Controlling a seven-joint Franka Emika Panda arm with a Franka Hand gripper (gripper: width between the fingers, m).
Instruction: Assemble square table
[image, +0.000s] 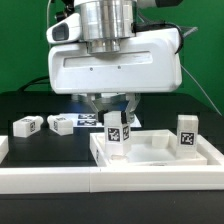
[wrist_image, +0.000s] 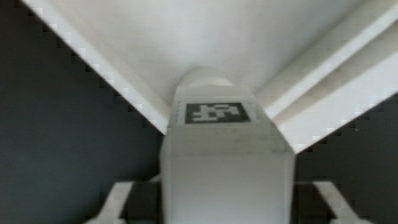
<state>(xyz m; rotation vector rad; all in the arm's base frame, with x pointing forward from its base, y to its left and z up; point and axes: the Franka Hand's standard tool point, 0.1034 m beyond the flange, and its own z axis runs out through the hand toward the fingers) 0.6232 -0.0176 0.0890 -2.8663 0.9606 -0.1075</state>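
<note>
The square table's white slab (image: 160, 162) lies at the front right with its raised rim up. My gripper (image: 117, 112) is shut on a white tagged leg (image: 118, 130) and holds it upright at the slab's near-left corner. A second leg (image: 187, 133) stands upright on the slab's right side. Two loose legs (image: 27, 125) (image: 61, 124) lie on the black table on the exterior view's left. In the wrist view the held leg (wrist_image: 222, 150) fills the middle between my fingers (wrist_image: 121, 200), over the slab's corner rim (wrist_image: 125, 60). Its lower end is hidden.
A long white border rail (image: 50, 181) runs along the front, with another piece (image: 3, 150) at the left edge. The marker board (image: 88, 120) lies behind the gripper. A green wall stands at the back.
</note>
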